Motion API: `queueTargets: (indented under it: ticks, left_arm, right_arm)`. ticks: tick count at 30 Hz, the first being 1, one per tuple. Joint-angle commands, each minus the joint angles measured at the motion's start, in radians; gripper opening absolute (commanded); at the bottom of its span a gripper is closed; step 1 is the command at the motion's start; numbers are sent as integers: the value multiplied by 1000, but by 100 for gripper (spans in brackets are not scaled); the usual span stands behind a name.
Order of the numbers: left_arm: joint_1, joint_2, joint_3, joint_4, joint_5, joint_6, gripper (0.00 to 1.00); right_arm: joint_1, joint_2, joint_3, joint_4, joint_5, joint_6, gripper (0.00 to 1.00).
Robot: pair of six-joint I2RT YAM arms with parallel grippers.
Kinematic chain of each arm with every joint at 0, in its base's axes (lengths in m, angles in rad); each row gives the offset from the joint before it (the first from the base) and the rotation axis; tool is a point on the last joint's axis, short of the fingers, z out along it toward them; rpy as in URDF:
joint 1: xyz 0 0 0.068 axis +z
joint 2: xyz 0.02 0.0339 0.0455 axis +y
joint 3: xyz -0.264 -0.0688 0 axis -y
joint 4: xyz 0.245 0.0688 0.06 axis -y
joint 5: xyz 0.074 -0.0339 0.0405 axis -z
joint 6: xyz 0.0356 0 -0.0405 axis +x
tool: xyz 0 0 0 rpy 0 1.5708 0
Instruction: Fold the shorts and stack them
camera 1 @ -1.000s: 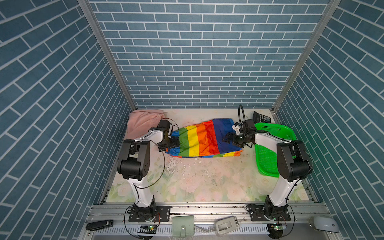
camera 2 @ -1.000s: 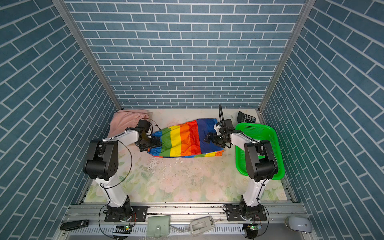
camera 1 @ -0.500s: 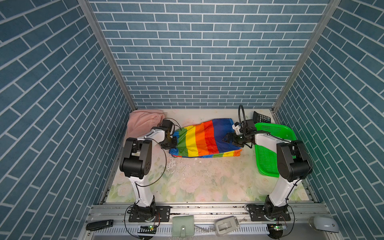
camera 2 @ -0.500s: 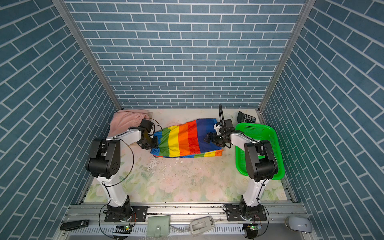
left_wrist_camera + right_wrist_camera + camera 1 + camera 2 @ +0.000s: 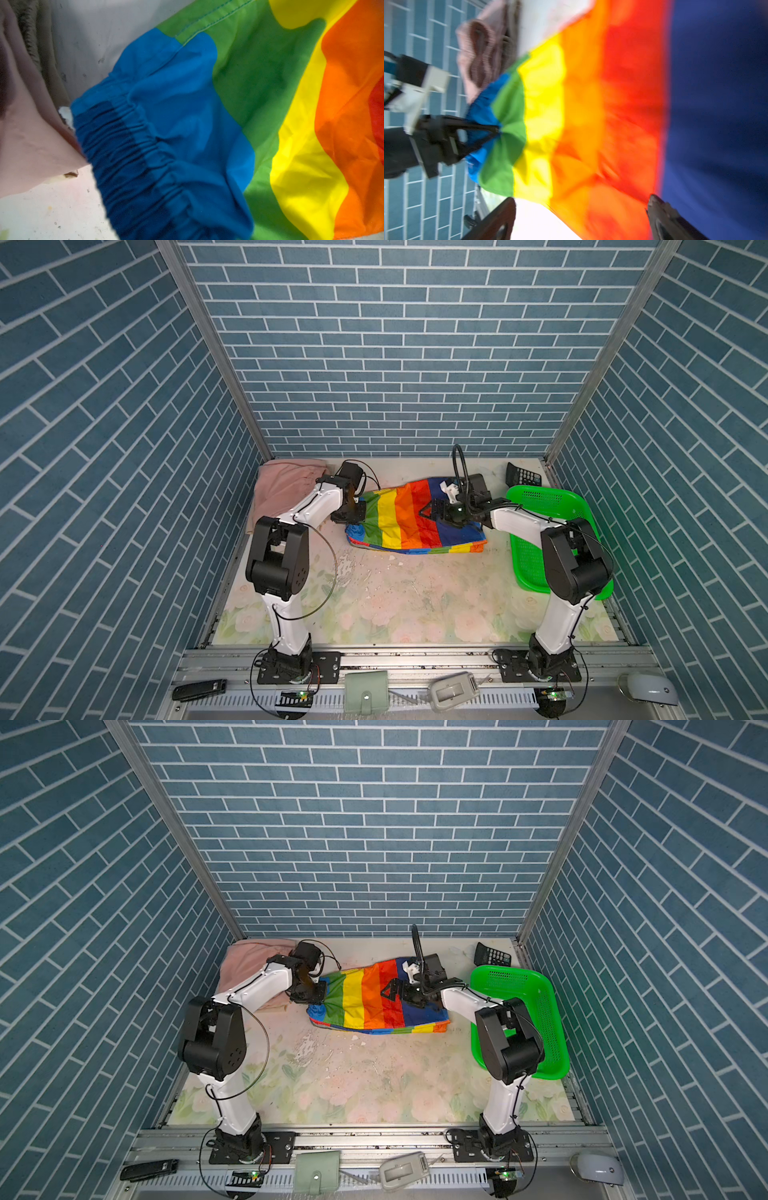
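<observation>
Shorts, rainbow-striped, blue-green end tight in left tool; right tool wide open over them.

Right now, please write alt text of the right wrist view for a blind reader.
The left gripper pinches the blue-green end of the rainbow shorts, bunching it. The right gripper is open near the orange and red stripes.

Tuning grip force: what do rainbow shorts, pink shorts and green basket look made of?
By look: rainbow shorts: thin woven synthetic, probably; slight sheen, crisp creases. pink shorts: softer matte cloth, fibre unclear; limp folds. green basket: glossy moulded plastic mesh.
</observation>
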Motion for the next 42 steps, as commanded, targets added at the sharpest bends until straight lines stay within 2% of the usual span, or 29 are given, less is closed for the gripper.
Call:
queueTargets:
  ticks: [1, 11, 17, 24, 27, 30, 32, 37, 42]
  left_arm:
    - [-6, -28, 24, -75, -19, 45, 12]
    - [-25, -66, 89, -119, -31, 100, 12]
    - [-53, -62, 126, -148, -36, 130, 11]
    - [-83, -47, 162, -173, -33, 146, 12]
    - [-86, -41, 169, -192, -58, 161, 11]
    - [-87, -35, 179, -218, -103, 182, 11]
    - [-86, -35, 180, -221, -124, 190, 8]
    - [-83, -32, 193, -214, -143, 192, 7]
    - [-81, -9, 248, -229, -137, 192, 5]
  right_arm:
    - [20, 83, 73, 139, -32, 146, 99]
    - [92, 381, 384, 242, -19, 393, 99]
    - [105, 615, 675, 256, -40, 505, 99]
    - [98, 893, 1119, 118, -7, 520, 99]
    - [95, 933, 1245, 61, -32, 518, 99]
    - [93, 781, 1100, 97, -45, 480, 99]
    - [89, 632, 913, 121, -20, 443, 99]
    - [82, 275, 444, 178, 68, 382, 99]
    - [106, 76, 101, 177, 134, 289, 99]
